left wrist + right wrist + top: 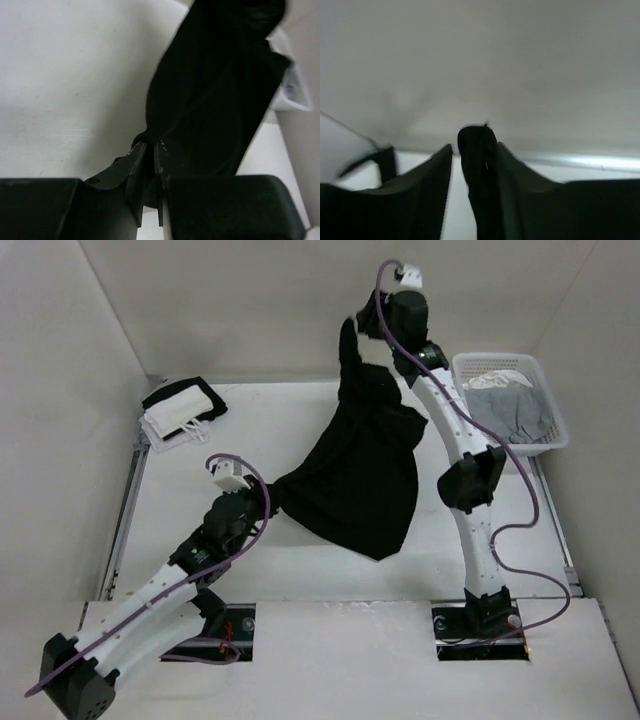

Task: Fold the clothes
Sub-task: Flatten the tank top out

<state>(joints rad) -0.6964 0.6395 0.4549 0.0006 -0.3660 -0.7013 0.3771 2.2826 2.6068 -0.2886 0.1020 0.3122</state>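
The left white-and-black jointed arm (150,598) lies low, reaching forward and to the right. Its black two-finger tool (150,145) has its jaws pinched almost together on an edge of the plain black fabric garment (360,480). The right white-and-black jointed arm (470,490) stands tall, bent at the elbow. Its tool (475,145) is up high, jaws parted with a strap of that garment just beyond their tips.

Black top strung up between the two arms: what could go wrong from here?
The right gripper has let go of the raised end of the black top, which may slip out and fall in a heap.
The left gripper pinches only a small corner; a tug could pull it free.
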